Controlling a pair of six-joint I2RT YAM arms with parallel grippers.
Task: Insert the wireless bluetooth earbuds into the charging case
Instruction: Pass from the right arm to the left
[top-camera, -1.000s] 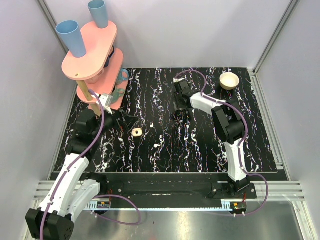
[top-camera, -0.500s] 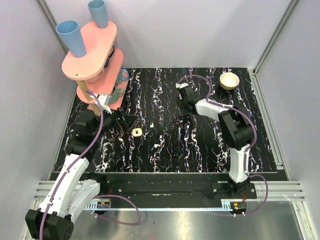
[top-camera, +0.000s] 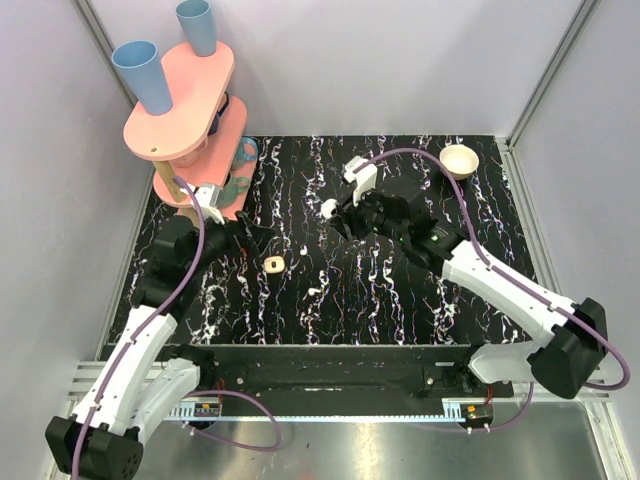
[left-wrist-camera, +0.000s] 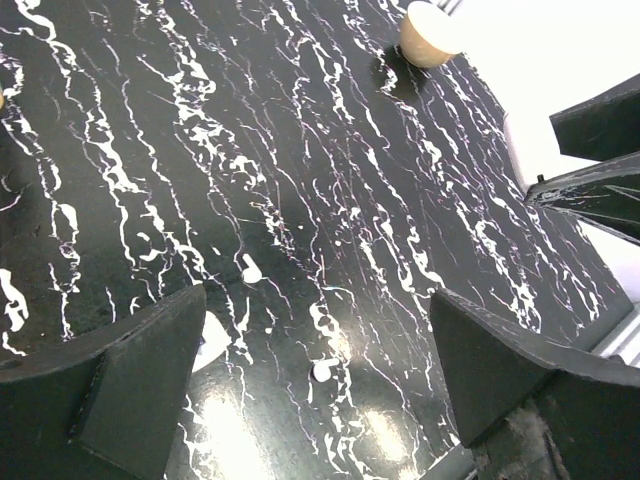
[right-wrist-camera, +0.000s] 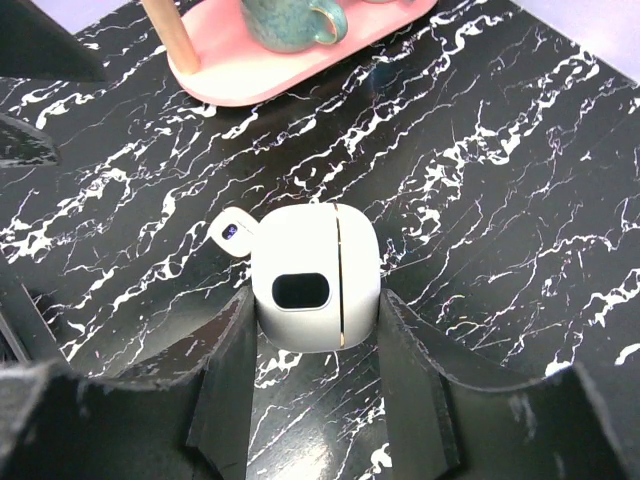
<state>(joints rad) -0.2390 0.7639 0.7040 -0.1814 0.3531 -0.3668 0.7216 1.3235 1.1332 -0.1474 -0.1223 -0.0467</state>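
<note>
My right gripper (top-camera: 333, 213) is shut on the white charging case (right-wrist-camera: 315, 277), which looks closed, with a dark oval window facing the camera. It also shows in the top view (top-camera: 327, 209). Two tiny white earbuds lie on the black marbled table: one (top-camera: 303, 251) nearer the case, one (top-camera: 314, 290) nearer me. Both show in the left wrist view, the first earbud (left-wrist-camera: 250, 270) and the second earbud (left-wrist-camera: 322, 370). My left gripper (top-camera: 255, 240) is open and empty, low over the table to the left of the earbuds, and the second earbud lies on the table, away from its fingers (left-wrist-camera: 130, 370).
A cream rounded-square piece with a dark centre (top-camera: 272, 264) lies by the left gripper. A pink two-tier stand (top-camera: 190, 100) with blue cups and a teal mug (right-wrist-camera: 290, 20) stands at the back left. A cream bowl (top-camera: 459, 160) sits at the back right.
My right arm has stretched out, but its gripper has stayed at roughly the same spot over the table. The left arm has barely moved.
</note>
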